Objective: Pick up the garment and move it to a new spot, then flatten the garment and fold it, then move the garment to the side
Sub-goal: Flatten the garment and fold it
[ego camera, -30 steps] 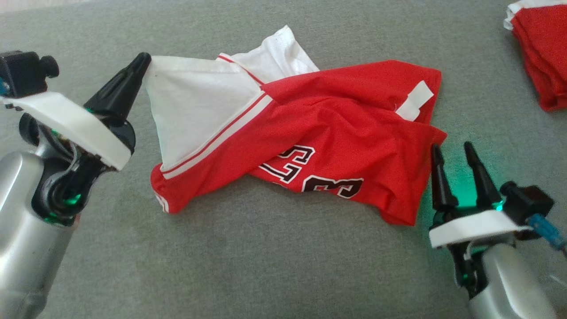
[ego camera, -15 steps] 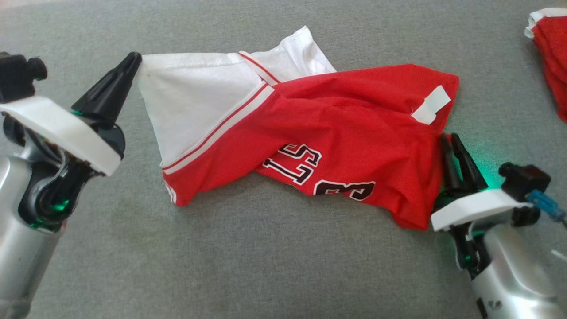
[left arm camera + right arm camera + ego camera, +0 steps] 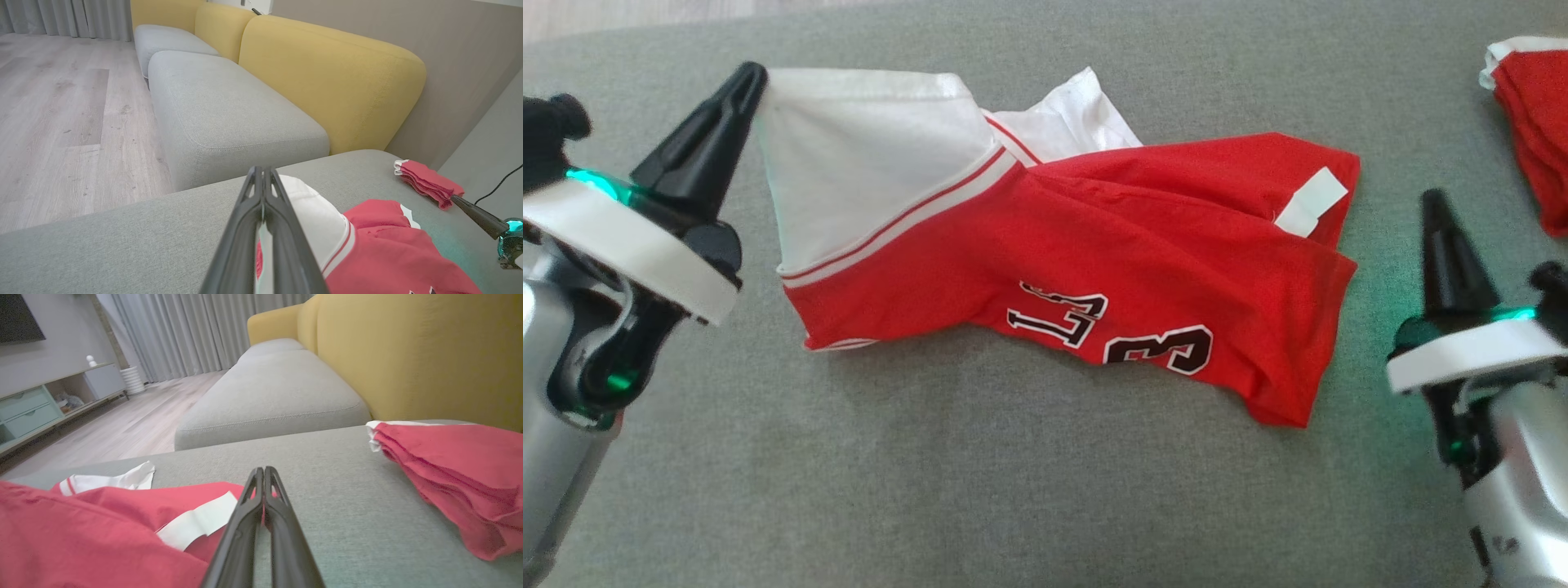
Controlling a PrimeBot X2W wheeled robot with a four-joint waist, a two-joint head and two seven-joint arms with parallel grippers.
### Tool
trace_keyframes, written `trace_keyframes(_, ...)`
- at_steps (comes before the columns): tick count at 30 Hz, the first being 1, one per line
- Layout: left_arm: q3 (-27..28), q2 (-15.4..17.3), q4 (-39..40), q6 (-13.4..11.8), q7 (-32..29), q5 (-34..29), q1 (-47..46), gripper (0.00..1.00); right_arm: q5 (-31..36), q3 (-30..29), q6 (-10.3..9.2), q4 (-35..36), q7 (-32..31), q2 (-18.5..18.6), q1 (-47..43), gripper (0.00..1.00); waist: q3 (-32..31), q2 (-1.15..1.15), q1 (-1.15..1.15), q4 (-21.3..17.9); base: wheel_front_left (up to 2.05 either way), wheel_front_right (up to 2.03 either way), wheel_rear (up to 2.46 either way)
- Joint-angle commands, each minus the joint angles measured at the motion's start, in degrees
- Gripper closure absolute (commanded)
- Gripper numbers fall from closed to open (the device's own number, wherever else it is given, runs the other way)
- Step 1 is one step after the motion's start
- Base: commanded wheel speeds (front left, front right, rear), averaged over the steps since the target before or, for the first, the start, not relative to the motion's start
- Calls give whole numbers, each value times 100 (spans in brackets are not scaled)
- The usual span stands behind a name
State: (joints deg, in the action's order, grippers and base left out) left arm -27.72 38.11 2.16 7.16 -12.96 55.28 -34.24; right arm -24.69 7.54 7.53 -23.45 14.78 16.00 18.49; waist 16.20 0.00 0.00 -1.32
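Observation:
The garment (image 3: 1094,237) is a red jersey with a white part and black-and-white numbers, lying crumpled on the grey cushion (image 3: 1013,490). My left gripper (image 3: 752,77) is shut on its white corner at the upper left, lifting that corner a little. The pinched white cloth shows at the tips of the left gripper (image 3: 261,169), with the garment (image 3: 380,253) spread to their right. My right gripper (image 3: 1432,200) stands shut a short way right of the red edge, with nothing between its fingers. In the right wrist view the right gripper (image 3: 261,470) is beside the garment (image 3: 81,535).
A second red cloth (image 3: 1531,114), folded with a white edge, lies at the far right of the cushion (image 3: 457,473). Yellow backrests (image 3: 335,81) and more grey seats (image 3: 229,106) run beyond. Wooden floor (image 3: 61,102) lies past the cushion's edge.
My right gripper closed at the garment's red right edge, then came away to the right, shut and empty. The left gripper raised the white corner, drawing the cloth flatter.

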Motion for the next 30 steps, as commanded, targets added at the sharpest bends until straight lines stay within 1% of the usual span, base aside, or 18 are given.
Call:
trace_keyframes(1, 214, 392, 168, 32, 2, -115, -299, 100, -194, 462, -4, 30, 18, 189, 3, 51, -57, 0, 0, 31, 0, 0, 0)
trace_keyframes(2, 187, 413, 172, 32, -13, -120, -285, 100, -331, 679, -4, -26, -30, 263, -22, 0, -72, 0, 0, 43, 0, 0, 0)
trace_keyframes(6, 155, 489, 180, 32, -35, -86, -231, 100, -794, 1369, -4, -253, -227, 607, 13, 0, -81, 0, 0, 79, 0, 0, 0)
trace_keyframes(7, 155, 489, 180, 32, -35, -86, -231, 100, -794, 1369, -4, -253, -227, 607, 13, 0, -81, 0, 0, 79, 0, 0, 0)
trace_keyframes(10, 114, 526, 197, 33, -40, -75, -211, 100, -1026, 1671, -4, -499, -312, 772, 112, 0, -74, 0, 0, 131, 0, 0, 0)
trace_keyframes(18, 27, 542, 186, 33, -44, 6, -187, 100, -1498, 2261, -4, -1028, -238, 906, 417, 0, -68, 0, 0, 258, 0, 0, 0)
trace_keyframes(19, 14, 545, 182, 33, -39, 13, -185, 100, -1556, 2331, -4, -1069, -219, 924, 448, 15, -72, 0, 0, 271, 0, 0, 0)
trace_keyframes(20, 2, 551, 172, 33, -37, 18, -181, 100, -1603, 2409, -4, -1107, -204, 947, 476, 60, -80, 0, 0, 285, 0, 0, 0)
trace_keyframes(21, -11, 557, 160, 33, -35, 21, -175, 100, -1652, 2478, -4, -1141, -185, 969, 498, 100, -91, 0, 0, 298, 0, 0, 0)
trace_keyframes(26, 0, 605, 147, 33, 45, -4, -166, 100, -1782, 2624, -4, -1101, -47, 1157, 591, 100, -148, 0, 0, 321, 0, 0, 0)
trace_keyframes(30, 35, 668, 228, 33, 188, -119, -235, 100, -1616, 2426, -4, -875, 12, 1420, 731, 100, -187, 0, 0, 287, 0, 0, 0)
